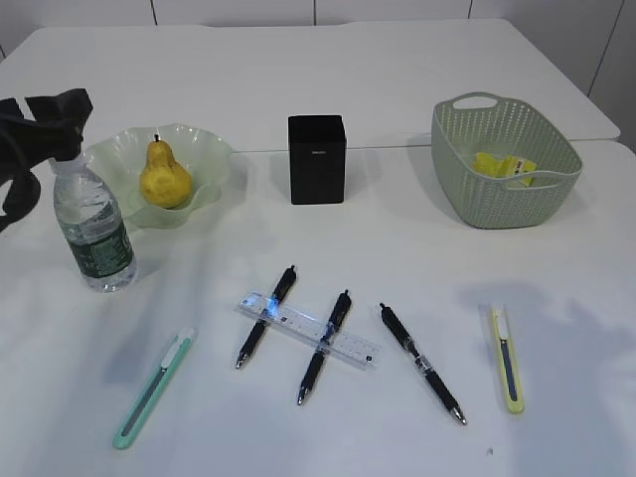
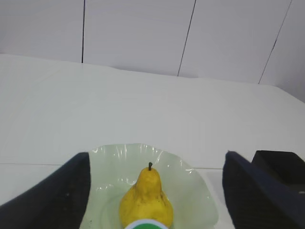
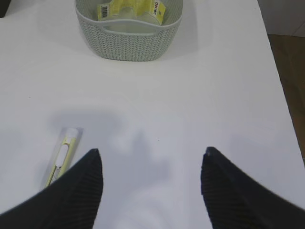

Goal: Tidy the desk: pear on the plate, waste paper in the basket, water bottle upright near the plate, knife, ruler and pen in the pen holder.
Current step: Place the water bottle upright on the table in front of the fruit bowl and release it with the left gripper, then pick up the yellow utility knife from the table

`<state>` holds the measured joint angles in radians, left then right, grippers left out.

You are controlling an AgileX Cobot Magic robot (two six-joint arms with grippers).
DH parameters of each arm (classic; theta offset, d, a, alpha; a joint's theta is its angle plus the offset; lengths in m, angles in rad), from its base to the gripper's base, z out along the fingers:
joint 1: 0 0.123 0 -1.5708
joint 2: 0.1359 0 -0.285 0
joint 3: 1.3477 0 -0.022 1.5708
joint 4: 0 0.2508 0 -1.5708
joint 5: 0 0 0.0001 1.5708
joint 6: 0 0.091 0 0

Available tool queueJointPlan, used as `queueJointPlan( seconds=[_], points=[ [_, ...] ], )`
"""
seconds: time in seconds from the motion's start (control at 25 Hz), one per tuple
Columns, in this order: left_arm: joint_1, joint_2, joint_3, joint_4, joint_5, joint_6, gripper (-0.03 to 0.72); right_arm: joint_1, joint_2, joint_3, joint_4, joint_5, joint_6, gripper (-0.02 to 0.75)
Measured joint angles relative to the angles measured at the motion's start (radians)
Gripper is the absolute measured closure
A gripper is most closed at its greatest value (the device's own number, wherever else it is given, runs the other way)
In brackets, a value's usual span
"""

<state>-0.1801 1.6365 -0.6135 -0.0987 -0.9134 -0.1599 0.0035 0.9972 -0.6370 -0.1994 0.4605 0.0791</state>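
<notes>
The yellow pear [image 1: 164, 176] [image 2: 147, 199] lies in the wavy pale-green plate [image 1: 210, 151] [image 2: 193, 177]. Just left of the plate, the water bottle [image 1: 95, 231] stands upright. My left gripper [image 1: 48, 134] [image 2: 155, 155] is open at the bottle's top, its fingers wide on either side, and the cap [image 2: 148, 225] shows low between them. Yellow waste paper [image 1: 505, 165] [image 3: 129, 9] lies in the basket [image 1: 504, 194] [image 3: 128, 45]. The black pen holder [image 1: 317, 159] [image 2: 280, 164] stands mid-table. A clear ruler [image 1: 309, 332] lies across two of three black pens [image 1: 266, 316]. My right gripper [image 3: 151, 151] is open over bare table.
A green utility knife [image 1: 154, 388] lies at the front left. A yellow knife [image 1: 508, 358] [image 3: 62, 157] lies at the front right, just left of my right gripper's left finger. The third pen [image 1: 421, 364] lies right of the ruler. The right arm is outside the exterior view.
</notes>
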Motion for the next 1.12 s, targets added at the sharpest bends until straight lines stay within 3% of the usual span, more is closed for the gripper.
queueJointPlan(
  seconds=[0.32,0.52,0.88,1.12],
  points=[
    [0.000,-0.211,0.002,0.029,0.171,0.035,0.087,0.000,0.000,0.000,0.000,0.008,0.017,0.227],
    [0.000,-0.350,0.005,0.035,0.391,0.041,0.095,0.000,0.000,0.000,0.012,0.085,0.071,0.227],
    [0.000,-0.651,0.001,0.041,0.750,0.041,0.095,0.000,0.051,-0.152,0.207,0.344,0.083,0.227],
    [0.000,-0.743,-0.140,0.045,1.091,0.041,0.095,0.000,0.193,-0.260,0.263,0.481,0.097,0.227]
  ],
)
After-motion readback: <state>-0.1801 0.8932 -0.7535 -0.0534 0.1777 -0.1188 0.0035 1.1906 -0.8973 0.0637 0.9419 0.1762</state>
